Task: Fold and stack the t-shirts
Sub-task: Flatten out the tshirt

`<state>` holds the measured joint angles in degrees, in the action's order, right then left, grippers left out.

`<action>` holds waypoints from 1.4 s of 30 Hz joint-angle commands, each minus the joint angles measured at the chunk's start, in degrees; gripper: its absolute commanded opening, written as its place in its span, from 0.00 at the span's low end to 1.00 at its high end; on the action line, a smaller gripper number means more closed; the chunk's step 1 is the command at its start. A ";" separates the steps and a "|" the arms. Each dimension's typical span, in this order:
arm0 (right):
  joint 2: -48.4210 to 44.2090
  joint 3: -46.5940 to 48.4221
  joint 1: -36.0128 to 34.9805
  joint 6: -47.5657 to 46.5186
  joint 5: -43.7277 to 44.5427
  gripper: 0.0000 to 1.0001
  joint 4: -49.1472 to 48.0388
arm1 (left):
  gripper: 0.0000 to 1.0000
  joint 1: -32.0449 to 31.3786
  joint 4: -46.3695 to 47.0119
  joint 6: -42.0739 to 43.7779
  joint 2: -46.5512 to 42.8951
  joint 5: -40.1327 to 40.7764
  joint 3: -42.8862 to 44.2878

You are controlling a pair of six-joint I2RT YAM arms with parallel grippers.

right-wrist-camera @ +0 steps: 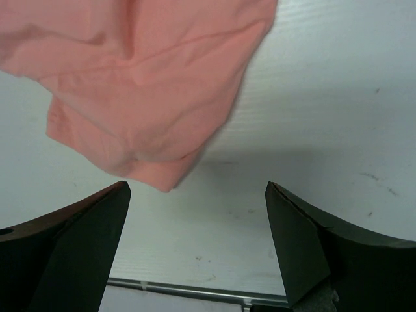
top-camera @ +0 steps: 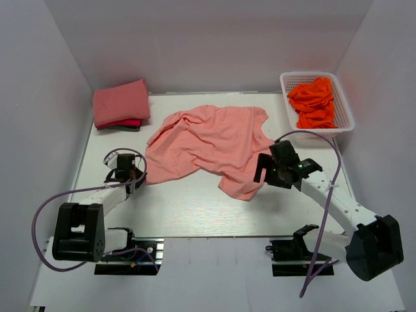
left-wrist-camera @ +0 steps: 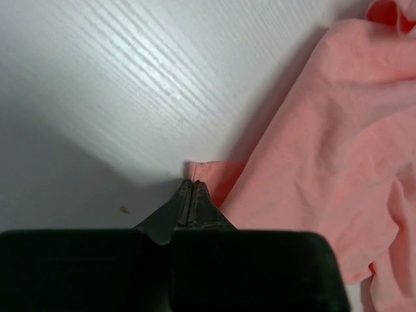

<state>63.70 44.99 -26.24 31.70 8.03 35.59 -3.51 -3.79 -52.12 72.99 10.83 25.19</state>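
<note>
Bare table [top-camera: 195, 214], lower centre: left passable. Centre: blocked by crumpled t-shirt [top-camera: 208, 140]. Upper corners: occupied by folded stack [top-camera: 121, 103], basket [top-camera: 344, 107].

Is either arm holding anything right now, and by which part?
The left gripper pinches the salmon t-shirt by its near-left corner; the right gripper is open, empty.

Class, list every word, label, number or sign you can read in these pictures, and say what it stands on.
None: no readable text shows on the spread pink shirt, the folded shirts, the basket or the table.
</note>
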 commanded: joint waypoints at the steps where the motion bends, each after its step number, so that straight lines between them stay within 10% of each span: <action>1: 1.86 -2.27 -2.93 3.97 -2.49 0.90 2.82 | 0.00 -0.27 -2.45 3.07 -4.15 -2.48 -3.03; 15: 14.77 -7.02 -7.95 13.12 -6.19 0.80 -12.65 | 0.00 -0.27 -6.13 3.07 -10.76 -2.48 -4.27; 21: 16.80 -8.51 -8.04 14.53 -5.57 0.47 -16.33 | 0.00 -0.27 -6.14 3.07 -11.91 -3.01 -4.27; 23: 17.07 -8.60 -8.30 15.40 -6.01 0.13 -16.43 | 0.00 -0.27 -6.14 3.07 -11.91 -4.41 -3.66; 25: 16.46 -8.78 -8.30 16.10 -6.36 0.00 -15.65 | 0.00 -0.27 -8.33 2.28 -12.43 -5.20 -2.35; 42: -7.88 17.75 -6.20 6.89 18.04 0.00 1.32 | 0.00 -0.27 -13.18 2.72 -27.29 -1.34 22.52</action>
<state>59.42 59.11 -33.47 40.23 14.39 33.08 -3.57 -18.35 -50.13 45.80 8.19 43.88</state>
